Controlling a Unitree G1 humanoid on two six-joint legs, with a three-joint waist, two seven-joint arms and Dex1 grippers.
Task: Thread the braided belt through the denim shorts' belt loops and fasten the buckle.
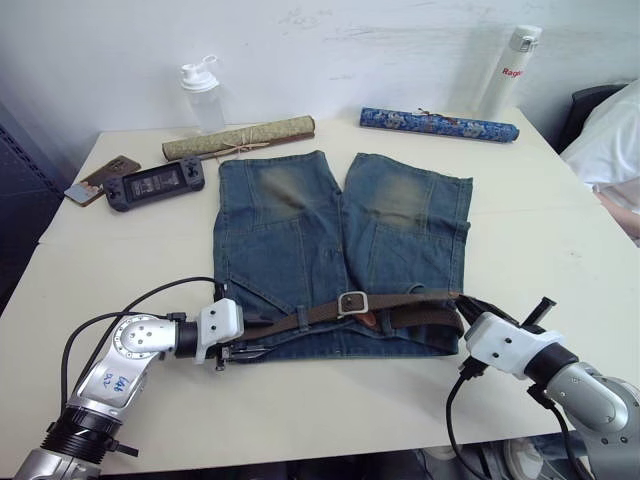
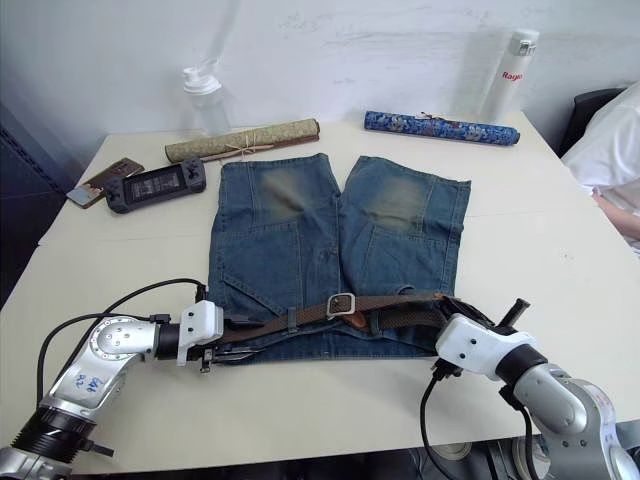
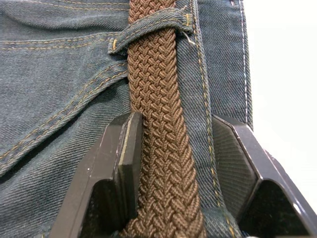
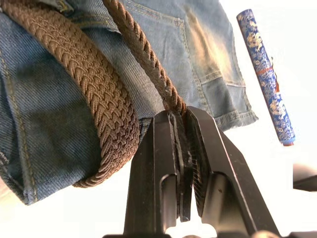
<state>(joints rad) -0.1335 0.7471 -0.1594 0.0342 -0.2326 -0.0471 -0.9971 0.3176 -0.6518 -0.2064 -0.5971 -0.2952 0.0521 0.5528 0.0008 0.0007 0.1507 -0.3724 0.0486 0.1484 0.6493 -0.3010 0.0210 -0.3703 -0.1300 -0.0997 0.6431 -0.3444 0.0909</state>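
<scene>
The denim shorts (image 1: 330,240) lie flat on the table, waistband nearest me. The braided belt (image 1: 400,312) runs along the waistband, and its silver buckle (image 1: 352,302) sits at the middle. At the waistband's left end my left gripper (image 3: 176,129) is open, its fingers (image 3: 121,158) astride the belt just short of a belt loop (image 3: 148,32) that the belt passes under. At the right end the belt bends around the waist edge (image 4: 106,124). My right gripper (image 4: 181,116) is shut on a strand of the belt there.
Along the back of the table lie a blue patterned tube (image 1: 438,124) and a tan rolled mat (image 1: 238,138). A game console (image 1: 155,184) and a phone (image 1: 100,178) are at back left. Two bottles (image 1: 203,95) (image 1: 508,72) stand by the wall. A person's sleeve (image 1: 610,140) shows at right.
</scene>
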